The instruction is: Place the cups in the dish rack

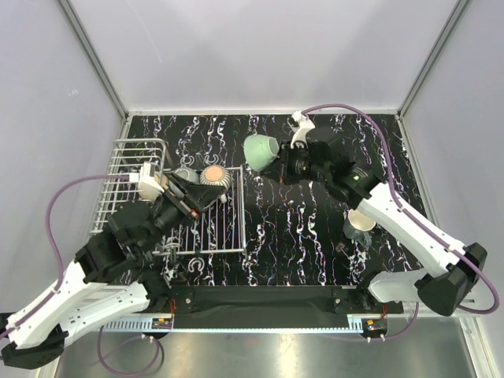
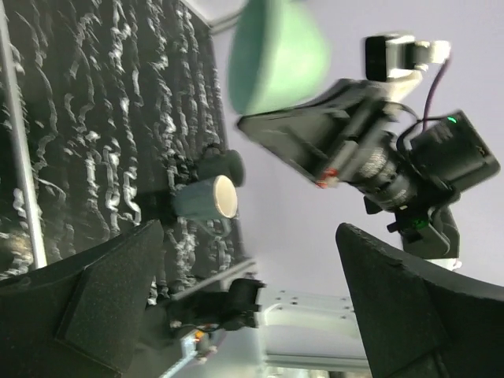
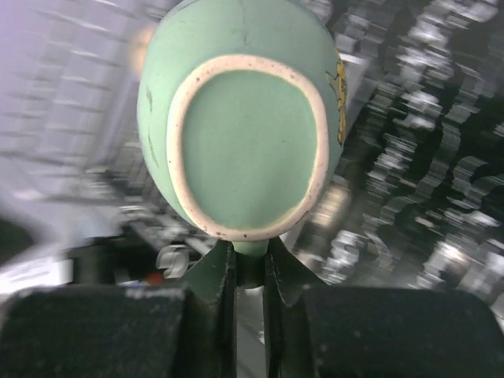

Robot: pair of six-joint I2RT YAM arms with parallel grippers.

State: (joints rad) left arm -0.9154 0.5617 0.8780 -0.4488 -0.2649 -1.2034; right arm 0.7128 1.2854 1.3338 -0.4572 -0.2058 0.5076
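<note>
My right gripper (image 1: pixel 283 164) is shut on the handle of the mint green cup (image 1: pixel 260 151) and holds it in the air over the middle of the table, right of the dish rack (image 1: pixel 130 161). In the right wrist view the cup's base (image 3: pixel 244 118) faces the camera, with the handle pinched between my fingers (image 3: pixel 222 276). My left gripper (image 1: pixel 201 195) is open and empty over the rack's flat grid, beside a peach-tan cup (image 1: pixel 213 175) and a grey cup (image 1: pixel 187 174). A grey-teal cup (image 1: pixel 360 224) stands on the table at the right; it also shows in the left wrist view (image 2: pixel 206 198).
The black marbled table (image 1: pixel 299 252) is boxed in by pale walls. The rack's raised basket is at the far left and its flat grid (image 1: pixel 216 232) reaches toward the middle. A darker cup-like shape (image 2: pixel 224 164) sits just behind the grey-teal cup.
</note>
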